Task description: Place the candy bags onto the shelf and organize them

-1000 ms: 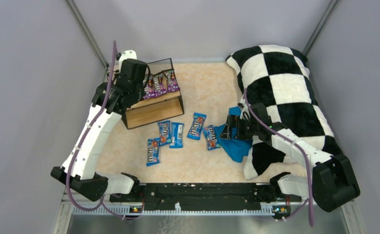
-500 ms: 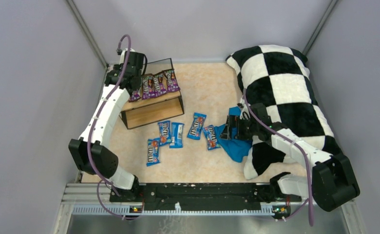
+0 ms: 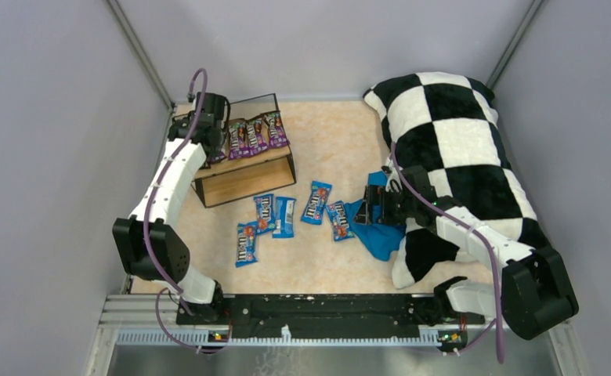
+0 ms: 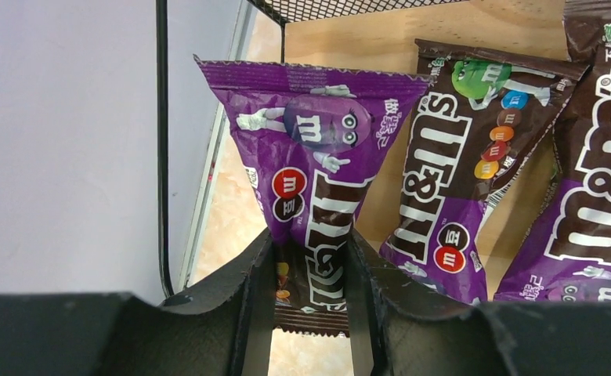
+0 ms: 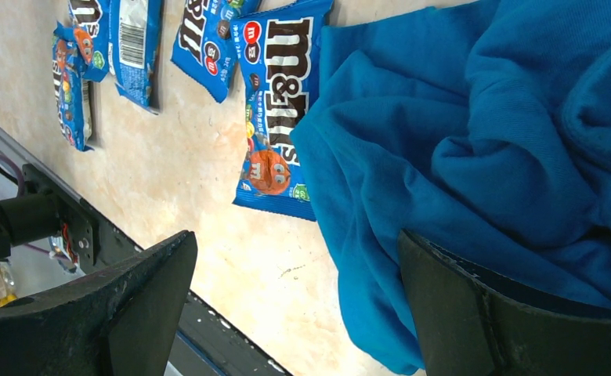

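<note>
1. Right pincer (image 5: 294,235) (mine, on the nearer side). Jaws spread wide, holding nothing, low over the cloth (image 5: 482,141).
2. Cloth: plain blue and rumpled, lying against the near part of the pillow (image 3: 459,133).
3. Blue bags (image 3: 284,217): five, flat on the table (image 3: 326,133) in a loose cluster between the cloth and the shelf. The rightmost blue bag (image 5: 275,117) touches the cloth's edge. The nearest blue bag (image 3: 246,243) lies at the left of the cluster, by the next one's corner.
4. Shelf (image 3: 244,182): black wire frame with two wooden boards, at the table's far left. The lower board is bare wood as far as I can see.
5. Left pincer (image 4: 309,251) (also mine). Fingers closed on the near end of a purple bag (image 4: 318,149), which sits at the left edge of the top board (image 4: 365,47).
6. Other purple bags (image 4: 459,157): four, in a row on the top board to the right of the gripped one, close together (some edges overlap).
7. Pillow: black-and-white checks, running along the right side to the far wall.
</note>
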You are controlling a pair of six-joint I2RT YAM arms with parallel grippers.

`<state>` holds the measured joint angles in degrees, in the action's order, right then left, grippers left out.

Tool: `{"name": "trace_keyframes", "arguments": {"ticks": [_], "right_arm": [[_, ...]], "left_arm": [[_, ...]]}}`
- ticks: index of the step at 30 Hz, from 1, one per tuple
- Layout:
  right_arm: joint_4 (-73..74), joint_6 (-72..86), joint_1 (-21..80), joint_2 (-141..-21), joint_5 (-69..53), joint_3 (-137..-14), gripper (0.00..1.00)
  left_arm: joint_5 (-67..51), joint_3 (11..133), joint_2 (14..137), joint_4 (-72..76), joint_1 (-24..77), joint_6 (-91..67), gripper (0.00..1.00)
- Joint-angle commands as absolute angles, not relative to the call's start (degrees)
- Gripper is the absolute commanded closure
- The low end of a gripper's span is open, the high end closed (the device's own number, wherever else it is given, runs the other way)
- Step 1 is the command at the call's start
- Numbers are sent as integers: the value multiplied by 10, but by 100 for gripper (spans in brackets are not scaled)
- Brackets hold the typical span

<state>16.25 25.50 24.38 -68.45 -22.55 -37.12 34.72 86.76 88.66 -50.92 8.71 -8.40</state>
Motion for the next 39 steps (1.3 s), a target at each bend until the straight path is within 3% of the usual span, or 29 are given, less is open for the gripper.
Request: {"name": "trace_keyframes", "arguments": {"ticks": [1,20,28,33,39], "right_arm": [[155,244,250,-694,-226,-381,1],[154,245,251,-695,-228,-380,1],[153,247,250,-699,-232,-385,1],[154,248,250,-700,-231,-387,1],[157,256,251,-707,-240,-393,1]], "left_arm": [[332,864,887,-485,73,-62,58],[302,866,913,-469,50,-52,54],[297,899,895,-490,51,-54,34],[282,943,881,-529,53,-63,26],[123,981,819,-547,53,-74,17]]}}
